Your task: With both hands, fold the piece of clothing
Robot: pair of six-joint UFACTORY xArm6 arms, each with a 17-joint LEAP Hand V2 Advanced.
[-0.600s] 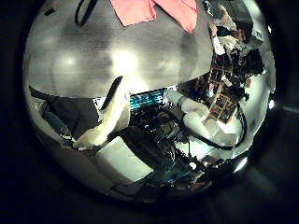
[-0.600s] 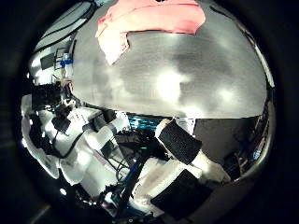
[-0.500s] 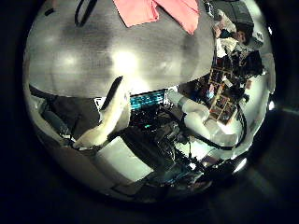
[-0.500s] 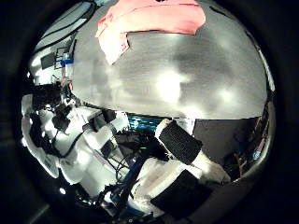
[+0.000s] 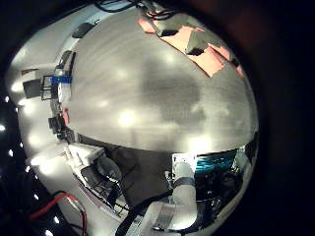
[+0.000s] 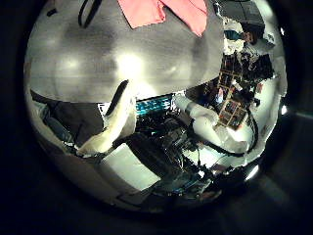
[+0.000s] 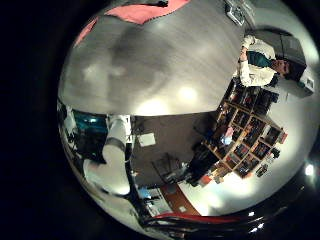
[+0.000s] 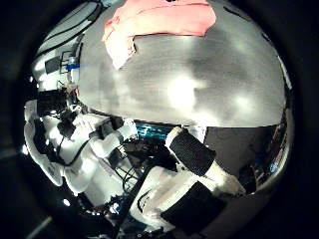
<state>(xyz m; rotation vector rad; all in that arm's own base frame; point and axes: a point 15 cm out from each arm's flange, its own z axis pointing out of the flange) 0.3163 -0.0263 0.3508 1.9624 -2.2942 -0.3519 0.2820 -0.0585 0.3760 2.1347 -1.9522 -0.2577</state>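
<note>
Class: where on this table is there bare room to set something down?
Most of the grey table is bare, from the pink garment to the near edge. Only the garment's end is taken.

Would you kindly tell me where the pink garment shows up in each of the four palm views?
Left little finger side: pink garment at the table's far edge.
Left thumb side: garment, cut off by the picture's rim.
Right little finger side: garment, a thin strip.
Right thumb side: garment, fullest here.
Shared landmark: grey table.
</note>
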